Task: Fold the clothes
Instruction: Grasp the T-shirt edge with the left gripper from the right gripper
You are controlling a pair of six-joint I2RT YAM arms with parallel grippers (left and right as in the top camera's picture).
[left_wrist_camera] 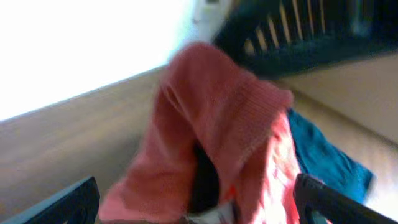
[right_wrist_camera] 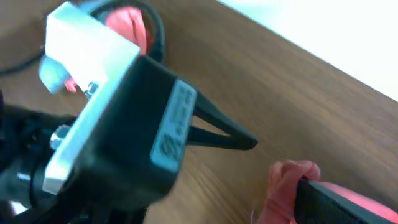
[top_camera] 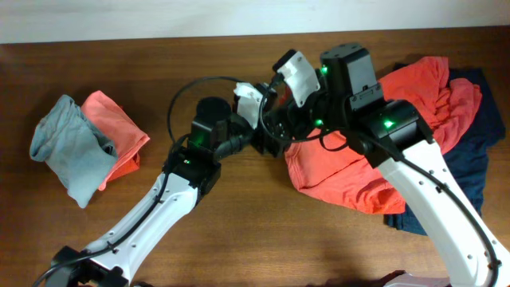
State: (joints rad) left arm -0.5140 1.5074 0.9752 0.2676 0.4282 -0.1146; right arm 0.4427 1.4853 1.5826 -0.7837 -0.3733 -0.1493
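The wooden table (top_camera: 263, 231) carries the coral-orange T-shirt (top_camera: 422, 88), crumpled at the right over a navy piece (top_camera: 478, 159). At the far left lie a grey-teal piece (top_camera: 68, 147) and a coral piece (top_camera: 115, 127), touching. The left gripper (left_wrist_camera: 196, 202) stands wide before coral fabric. The right gripper (top_camera: 277, 126) is wide too.

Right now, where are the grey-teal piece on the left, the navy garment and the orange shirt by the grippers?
orange shirt (top_camera: 343, 177): overhead view, its flat lower part.
navy garment (top_camera: 481, 159): overhead view, bare part right of the orange shirt.
grey-teal piece (top_camera: 68, 151): overhead view, its middle.
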